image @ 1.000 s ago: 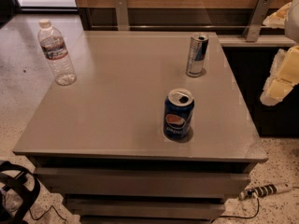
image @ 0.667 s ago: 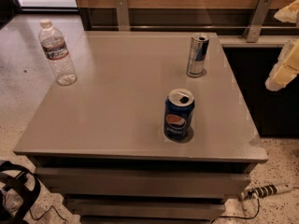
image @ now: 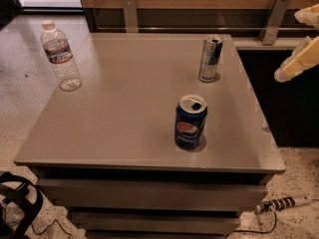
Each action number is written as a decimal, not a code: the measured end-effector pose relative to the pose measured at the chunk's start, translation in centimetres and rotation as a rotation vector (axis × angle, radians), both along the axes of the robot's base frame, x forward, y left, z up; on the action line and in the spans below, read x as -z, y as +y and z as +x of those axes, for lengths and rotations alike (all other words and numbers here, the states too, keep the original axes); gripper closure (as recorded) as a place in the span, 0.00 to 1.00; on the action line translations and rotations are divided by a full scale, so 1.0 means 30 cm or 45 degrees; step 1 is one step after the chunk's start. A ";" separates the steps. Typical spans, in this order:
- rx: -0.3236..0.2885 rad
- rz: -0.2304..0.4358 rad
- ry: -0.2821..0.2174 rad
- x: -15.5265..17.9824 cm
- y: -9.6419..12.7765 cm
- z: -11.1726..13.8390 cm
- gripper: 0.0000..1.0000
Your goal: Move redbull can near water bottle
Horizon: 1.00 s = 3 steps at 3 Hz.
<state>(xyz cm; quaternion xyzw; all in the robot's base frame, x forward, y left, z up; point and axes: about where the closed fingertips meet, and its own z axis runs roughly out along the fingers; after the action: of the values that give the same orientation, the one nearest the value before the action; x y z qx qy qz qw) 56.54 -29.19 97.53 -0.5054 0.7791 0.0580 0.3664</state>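
The redbull can [image: 211, 59], slim, silver and blue, stands upright at the back right of the grey table [image: 124, 113]. The water bottle [image: 60, 56], clear with a white cap and a label band, stands upright at the table's far left edge. The two are far apart across the table. My gripper [image: 291, 44] hangs at the right edge of the view, past the table's right side and to the right of the redbull can. Its two pale fingers [image: 296, 61] stand apart and hold nothing.
A wider dark blue Pepsi can [image: 190, 122] stands upright at the front right of the table, nearer than the redbull can. Metal brackets [image: 129, 11] and a wooden wall run behind the table. A power strip [image: 284, 203] and cables lie on the floor.
My gripper has moved sideways at the right edge of the view. The cans and the bottle have not moved.
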 end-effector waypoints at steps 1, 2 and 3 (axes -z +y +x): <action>-0.010 0.196 -0.139 0.039 0.018 0.074 0.00; -0.017 0.381 -0.280 0.069 0.056 0.133 0.00; -0.026 0.404 -0.313 0.048 0.080 0.147 0.00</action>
<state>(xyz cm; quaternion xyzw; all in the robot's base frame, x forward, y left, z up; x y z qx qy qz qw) 60.96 -26.79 96.08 -0.4525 0.7045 0.1217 0.5331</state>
